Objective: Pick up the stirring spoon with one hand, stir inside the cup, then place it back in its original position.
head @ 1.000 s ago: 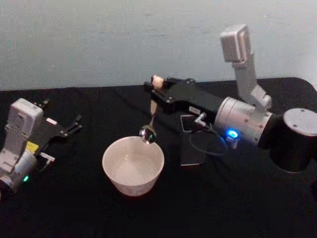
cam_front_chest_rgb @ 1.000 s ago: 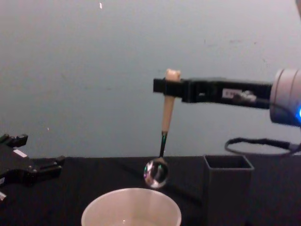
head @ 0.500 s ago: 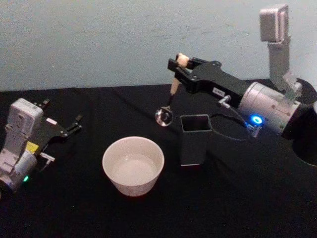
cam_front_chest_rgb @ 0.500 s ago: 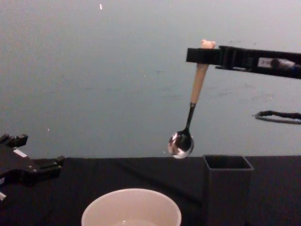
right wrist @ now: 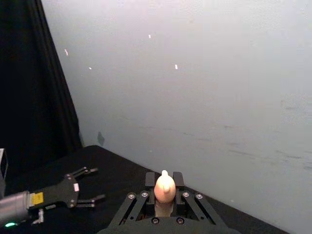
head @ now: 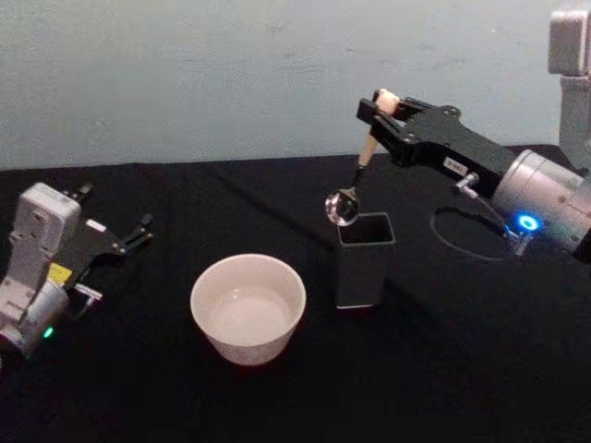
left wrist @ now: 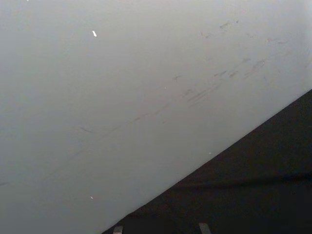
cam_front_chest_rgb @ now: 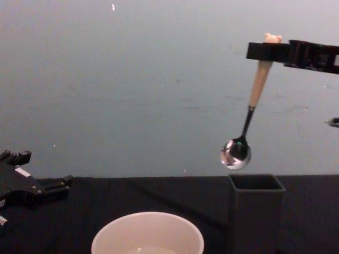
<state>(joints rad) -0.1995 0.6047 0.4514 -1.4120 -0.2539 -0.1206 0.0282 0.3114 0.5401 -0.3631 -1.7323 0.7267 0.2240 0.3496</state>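
Observation:
My right gripper [head: 381,106] is shut on the top of the stirring spoon's beige handle, just under its bear-head knob [right wrist: 165,186]. The stirring spoon [head: 356,175] hangs tilted, its shiny bowl [cam_front_chest_rgb: 235,153] in the air just above the left rim of the dark grey square holder [cam_front_chest_rgb: 257,211], the original position [head: 364,258]. The cream cup [head: 247,307] stands on the black table to the holder's left, also low in the chest view [cam_front_chest_rgb: 148,235]. My left gripper [head: 138,233] rests open far to the left, apart from everything.
A black cloth covers the table [head: 443,369]. A pale wall [head: 185,74] stands behind it. A black cable [head: 462,235] loops from the right arm above the table right of the holder.
My right gripper has carried the spoon up and away from the cup, rightward, until its bowl hangs above the holder. The left arm has not moved.

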